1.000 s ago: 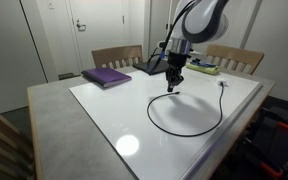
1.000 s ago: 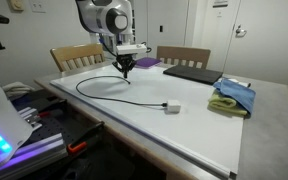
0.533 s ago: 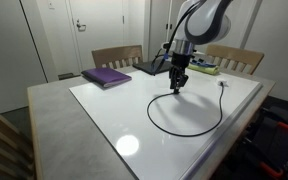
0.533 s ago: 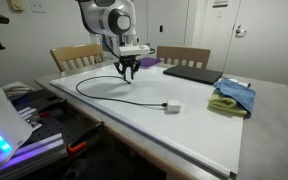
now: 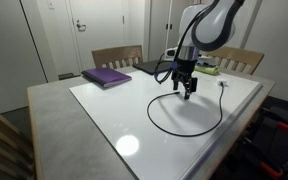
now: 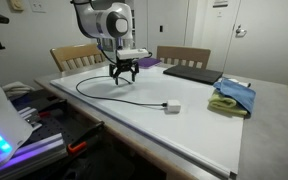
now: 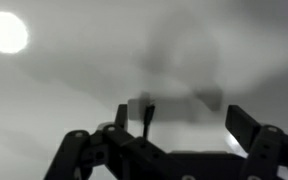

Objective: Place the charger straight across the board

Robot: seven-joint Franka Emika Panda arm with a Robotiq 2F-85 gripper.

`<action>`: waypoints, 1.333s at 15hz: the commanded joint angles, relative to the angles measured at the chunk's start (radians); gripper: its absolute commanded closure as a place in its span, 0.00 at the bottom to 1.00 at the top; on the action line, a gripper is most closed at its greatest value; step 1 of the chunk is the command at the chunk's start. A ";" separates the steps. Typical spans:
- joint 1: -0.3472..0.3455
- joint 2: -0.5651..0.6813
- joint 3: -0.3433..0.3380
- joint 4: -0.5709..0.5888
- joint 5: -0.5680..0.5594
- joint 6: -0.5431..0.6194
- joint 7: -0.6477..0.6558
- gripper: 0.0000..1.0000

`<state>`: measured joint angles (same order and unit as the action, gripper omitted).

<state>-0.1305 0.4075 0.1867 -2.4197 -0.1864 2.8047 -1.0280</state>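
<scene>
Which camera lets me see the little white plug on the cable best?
An exterior view shows the plug best: clear, white and near the camera on the board. In an exterior view the plug is just a tiny far speck. The wrist view is blurry and shows no plug.

No text, label or number can be read anywhere. A small white sign (image 6: 221, 3) high up at the back is too small to make out.

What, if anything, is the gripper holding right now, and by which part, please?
Nothing is held: the gripper hangs open above the board, and the charger lies loose on it.
</scene>
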 commanded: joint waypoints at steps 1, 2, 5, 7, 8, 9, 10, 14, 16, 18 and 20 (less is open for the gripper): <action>0.024 -0.008 -0.045 -0.015 -0.058 0.009 -0.016 0.14; 0.025 -0.006 -0.050 -0.014 -0.066 0.017 -0.013 0.25; 0.019 0.003 -0.049 -0.004 -0.061 0.029 -0.013 0.44; 0.012 0.007 -0.039 0.003 -0.047 0.035 -0.015 0.58; 0.010 0.010 -0.033 0.006 -0.040 0.044 -0.013 0.66; 0.008 0.012 -0.030 0.008 -0.035 0.052 -0.012 0.72; 0.006 0.015 -0.024 0.012 -0.028 0.056 -0.012 0.80; 0.002 0.021 -0.010 0.020 -0.012 0.079 -0.009 1.00; 0.000 0.023 -0.006 0.022 -0.007 0.097 -0.004 0.98; 0.005 0.021 -0.006 0.028 -0.007 0.107 0.001 0.98; 0.000 0.012 0.010 0.030 -0.005 0.102 -0.011 0.98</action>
<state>-0.1190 0.4083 0.1725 -2.4056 -0.2075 2.8879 -1.0233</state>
